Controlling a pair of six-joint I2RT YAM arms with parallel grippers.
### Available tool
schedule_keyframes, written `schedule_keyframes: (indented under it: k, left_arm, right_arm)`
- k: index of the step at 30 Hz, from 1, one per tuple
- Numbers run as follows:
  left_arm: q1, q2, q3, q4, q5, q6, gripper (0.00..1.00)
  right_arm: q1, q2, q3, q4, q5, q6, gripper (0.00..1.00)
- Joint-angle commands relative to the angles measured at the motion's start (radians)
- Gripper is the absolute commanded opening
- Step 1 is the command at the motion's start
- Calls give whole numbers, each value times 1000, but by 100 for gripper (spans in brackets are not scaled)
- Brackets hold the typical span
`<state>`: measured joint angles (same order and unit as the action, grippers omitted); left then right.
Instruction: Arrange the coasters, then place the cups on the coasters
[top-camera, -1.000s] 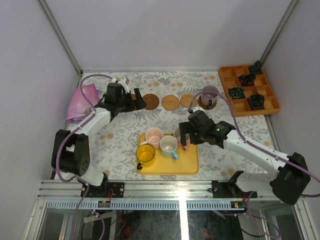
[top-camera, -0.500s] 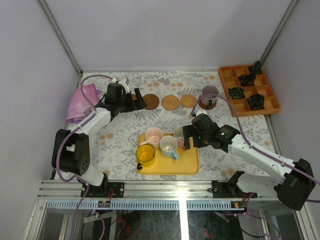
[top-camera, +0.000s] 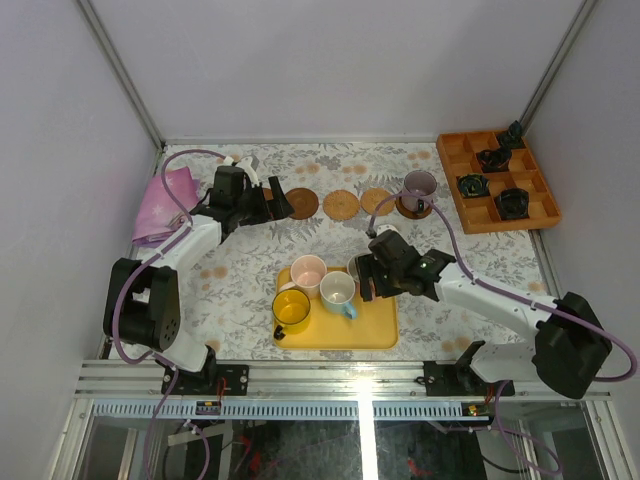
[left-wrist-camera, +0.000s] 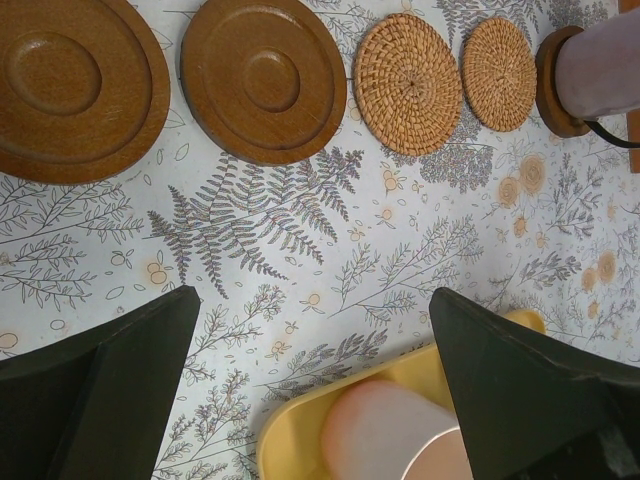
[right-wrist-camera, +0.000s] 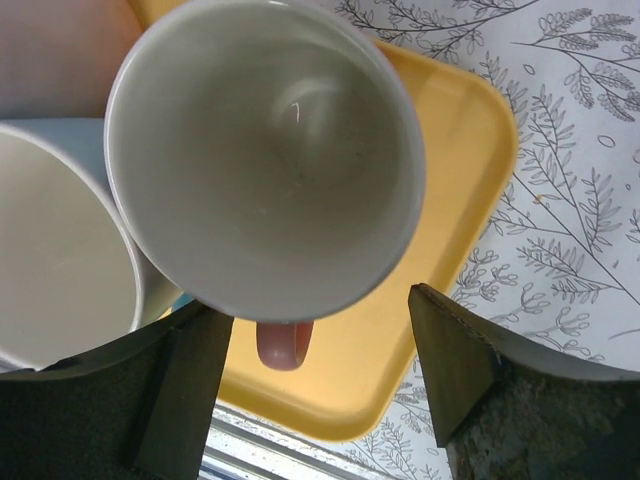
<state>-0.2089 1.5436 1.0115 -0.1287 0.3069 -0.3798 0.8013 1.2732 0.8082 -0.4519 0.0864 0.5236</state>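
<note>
Cup (right-wrist-camera: 265, 160) with salmon handle sits between the right tool's (right-wrist-camera: 318, 310) spread fingers.

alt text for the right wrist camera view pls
A salmon-handled cup with a pale inside sits on the yellow tray between the right gripper's open fingers, seen from above. A light blue cup stands just left of it; leaf-patterned tablecloth lies beyond the tray.

Yellow tray (top-camera: 378, 328) on a white cloth (top-camera: 240, 280) printed with grey ferns; beyond the tray, dark brown coasters (left-wrist-camera: 264, 78) and woven tan coasters (left-wrist-camera: 408, 83).
</note>
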Motion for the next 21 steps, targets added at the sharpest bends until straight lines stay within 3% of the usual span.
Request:
schedule_keyframes:
  k: [1, 7, 12, 15, 19, 21]
  left_arm:
    - [0, 12, 4, 15, -8, 17, 100]
    - [0, 16, 9, 10, -7, 20, 100]
    - [0, 21, 15, 7, -7, 21, 100]
    - [0, 22, 15, 7, -7, 16, 100]
    - [0, 25, 13, 9, -4, 15, 100]
    - [0, 26, 10, 10, -2, 13, 100]
  right_arm:
    - [17, 30, 3, 64, -20, -24, 76]
    - [22, 74, 3, 85, -30, -39, 65]
    - [25, 88, 3, 90, -37, -44, 49]
    - [26, 93, 1, 88, -39, -47, 33]
    - [27, 97, 1, 80, -36, -50, 2]
    - [28, 94, 3, 73, -27, -53, 0]
